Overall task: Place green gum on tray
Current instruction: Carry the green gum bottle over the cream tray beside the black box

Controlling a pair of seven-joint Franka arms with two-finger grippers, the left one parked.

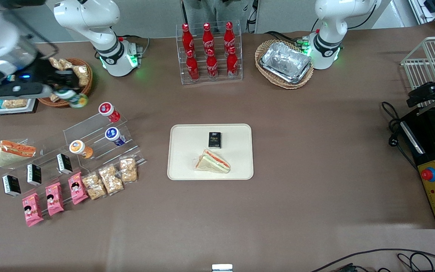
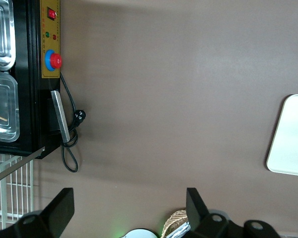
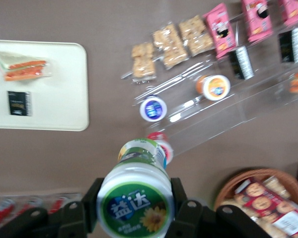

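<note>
**Gum held high, long carry ahead**

Fingers (image 3: 92,201) of the gripper (image 1: 65,87) clamp the gum (image 3: 135,201) just under its lid, lifted above the basket (image 1: 85,81) and the clear rack (image 1: 96,139) at the working arm's end. Risks, as I judge: the smooth canister slipping or tilting in transit, clipping the red-lidded can (image 1: 108,111), or landing on the sandwich (image 1: 213,161) or black pack (image 1: 214,139) already on the tray (image 1: 179,166).

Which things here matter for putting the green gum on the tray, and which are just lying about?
Job:
green gum, held in the gripper above the table
tray

Lying about:
sandwich and black packet on tray
orange-lidded canister
cola bottles
foil tray
</note>
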